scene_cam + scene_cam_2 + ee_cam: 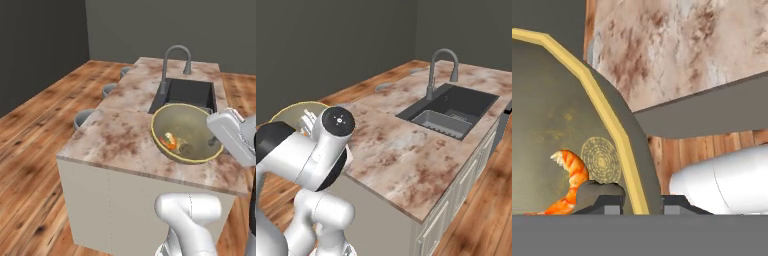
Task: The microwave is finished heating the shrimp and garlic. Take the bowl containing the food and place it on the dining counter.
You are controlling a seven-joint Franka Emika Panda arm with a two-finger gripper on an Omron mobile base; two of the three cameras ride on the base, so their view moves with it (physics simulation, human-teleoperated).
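The olive-tan bowl (186, 125) hangs tilted in the air at the near end of the dining counter (115, 140), not resting on the stone top. My gripper (216, 142) comes in from the right and is shut on the bowl's yellowish rim (619, 145), one fingertip inside and one outside. The orange shrimp (170, 142) and the grey garlic (188, 149) lie at the bowl's low side. In the hand view the shrimp (571, 182) curls beside the garlic (598, 190). From the right base view the bowl (291, 108) peeks out behind the arm. The microwave is out of view.
A dark sink (187, 95) with a grey arched tap (175, 55) is set into the far half of the counter. Grey stools (82, 118) line its left side. Wooden floor (35, 150) surrounds the island, and the counter's marbled front half (401, 155) lies flat and bare.
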